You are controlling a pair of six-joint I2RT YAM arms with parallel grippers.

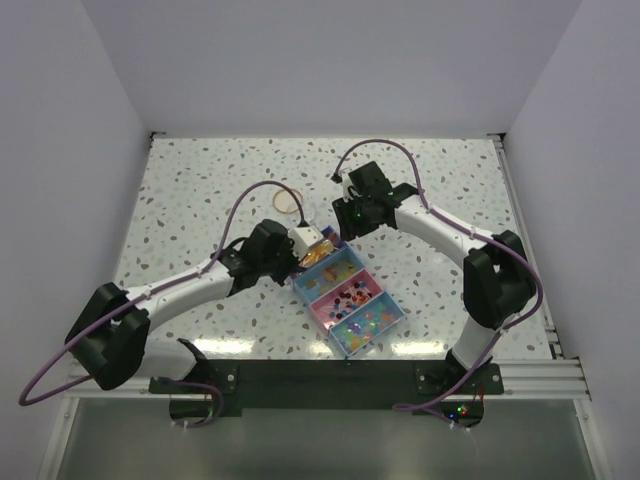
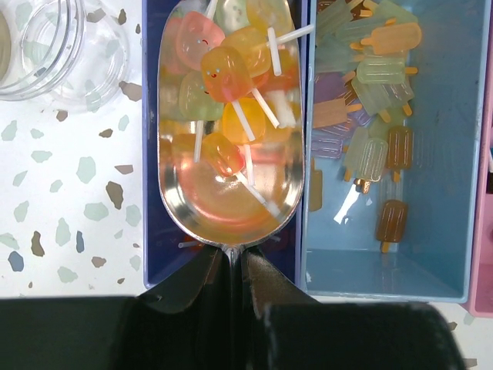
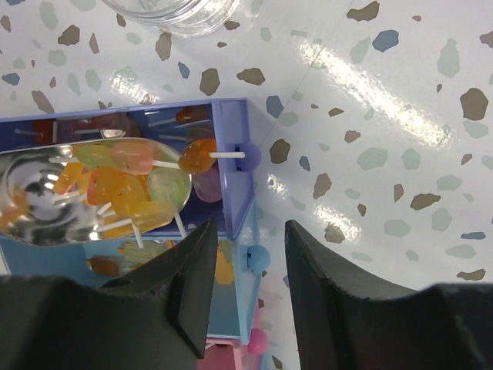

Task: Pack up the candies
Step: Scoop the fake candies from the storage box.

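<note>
Your left claw [image 2: 231, 262] is pinched tight on the handle of a metal scoop [image 2: 200, 202], which is heaped with the candies [image 2: 227, 77] (orange, pink, yellow and green, on white sticks) and sits over the dark-blue compartment [image 2: 150, 154] at the end of the box [image 3: 235, 169] on the desk [image 3: 385, 116]. Your right claw [image 3: 250, 235] stands partly open and grips nothing, one finger over the box, the other over the desk; more candies lie in the light-blue compartment [image 2: 431, 231] alongside.

Mirror-bright metal scoop [image 2: 223, 206], glossy translucent candies [image 2: 225, 73] (smooth plastic box [image 2: 431, 231])
</note>
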